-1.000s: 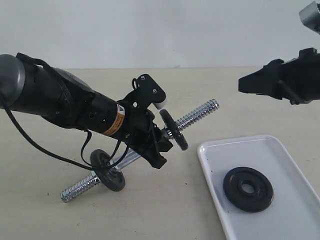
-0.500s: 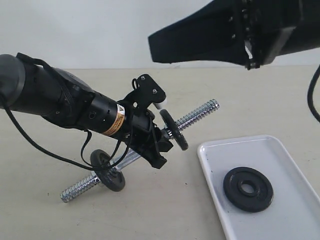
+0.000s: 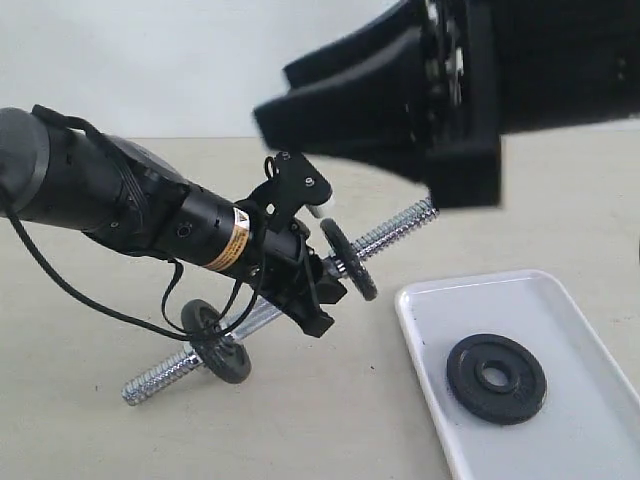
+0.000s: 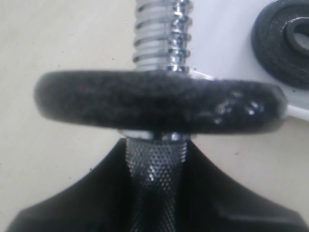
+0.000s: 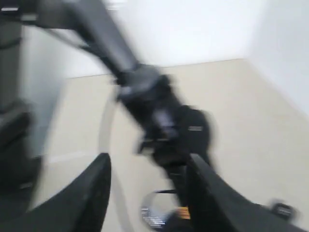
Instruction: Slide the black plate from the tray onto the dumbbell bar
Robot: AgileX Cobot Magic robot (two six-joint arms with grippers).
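Note:
My left gripper (image 3: 318, 285) is shut on the knurled middle of the dumbbell bar (image 3: 395, 228) and holds it tilted, with its far threaded end raised. The bar's low end rests on the table. A small black disc (image 3: 348, 258) sits on the bar just past the fingers, and another (image 3: 215, 340) lower down. In the left wrist view, the left gripper (image 4: 157, 152) clamps the knurled bar (image 4: 155, 169) below that disc (image 4: 159, 101). The black plate (image 3: 497, 378) lies flat in the white tray (image 3: 560, 320). My right gripper (image 3: 275, 95) hangs open and empty, high above the bar.
The beige table runs back to a white wall. In the blurred right wrist view, the open right gripper (image 5: 147, 169) points at the left arm (image 5: 159, 116). The left wrist view shows the black plate (image 4: 285, 41) on the tray (image 4: 227, 38) beyond the threaded end.
The right gripper has swung in from the upper right edge, leftward and closer to the camera, and now looms over the bar. The left arm, bar and plate have not moved.

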